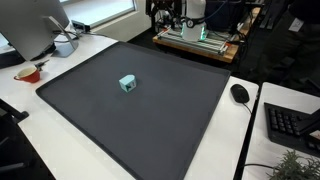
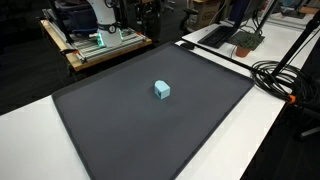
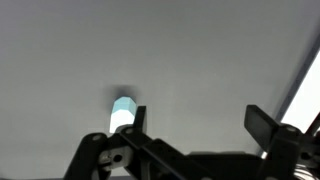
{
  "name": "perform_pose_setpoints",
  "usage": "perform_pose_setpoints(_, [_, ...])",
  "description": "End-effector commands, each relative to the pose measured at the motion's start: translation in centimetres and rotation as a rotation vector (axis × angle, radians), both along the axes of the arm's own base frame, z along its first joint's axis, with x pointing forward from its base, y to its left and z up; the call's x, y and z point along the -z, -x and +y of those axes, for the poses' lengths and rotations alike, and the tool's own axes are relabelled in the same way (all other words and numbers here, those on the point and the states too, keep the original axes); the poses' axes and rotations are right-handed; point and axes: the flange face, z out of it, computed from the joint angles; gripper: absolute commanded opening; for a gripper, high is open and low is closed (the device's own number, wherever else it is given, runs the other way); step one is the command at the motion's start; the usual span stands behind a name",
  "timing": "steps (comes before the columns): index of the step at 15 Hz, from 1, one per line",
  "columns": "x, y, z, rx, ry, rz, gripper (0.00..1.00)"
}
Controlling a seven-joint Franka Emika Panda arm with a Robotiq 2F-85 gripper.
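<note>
A small light-blue block (image 1: 127, 83) lies near the middle of a dark grey mat (image 1: 160, 120); both exterior views show it (image 2: 161, 90). The gripper is near the top of both exterior views. In the wrist view my gripper (image 3: 200, 122) is open and empty, with its two dark fingers spread wide above the mat. The block (image 3: 122, 110) shows just outside the left finger, partly hidden by it and not between the jaws.
A white table (image 1: 30, 110) bears the mat. On it are a monitor (image 1: 35, 25), a red mug (image 1: 28, 73) and a mouse (image 1: 240, 93); a keyboard (image 1: 290, 125) and a plant (image 1: 290, 165) are on the next table. A wooden cart with equipment (image 2: 95, 40) stands beyond, and black cables (image 2: 285, 75) lie by one edge.
</note>
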Motion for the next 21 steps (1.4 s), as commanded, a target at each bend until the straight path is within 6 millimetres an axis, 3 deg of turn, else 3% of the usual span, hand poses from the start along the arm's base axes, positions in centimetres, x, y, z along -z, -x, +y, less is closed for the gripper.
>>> perform_pose_setpoints(1, [3.0,-2.4,0.5,0.092,-0.038,-0.101,1.00])
perform_pose_setpoints(5, [7.4,-3.5,0.9,0.173,-0.039,-0.141,1.00])
perform_pose_setpoints(8, [11.5,-3.6,0.1,0.241,-0.032,-0.116,1.00])
perform_pose_setpoints(9, [12.2,-3.1,0.4,0.241,-0.036,-0.063,1.00])
perform_pose_setpoints(10, [10.7,-3.4,0.3,0.210,-0.029,-0.097,1.00])
perform_pose_setpoints(13, [12.6,-3.2,0.3,0.217,-0.024,-0.054,1.00])
perform_pose_setpoints(18, [15.5,-5.4,-3.5,0.314,-0.018,-0.214,1.00])
perform_pose_setpoints(21, [17.6,-6.5,-4.1,0.354,-0.015,-0.237,1.00])
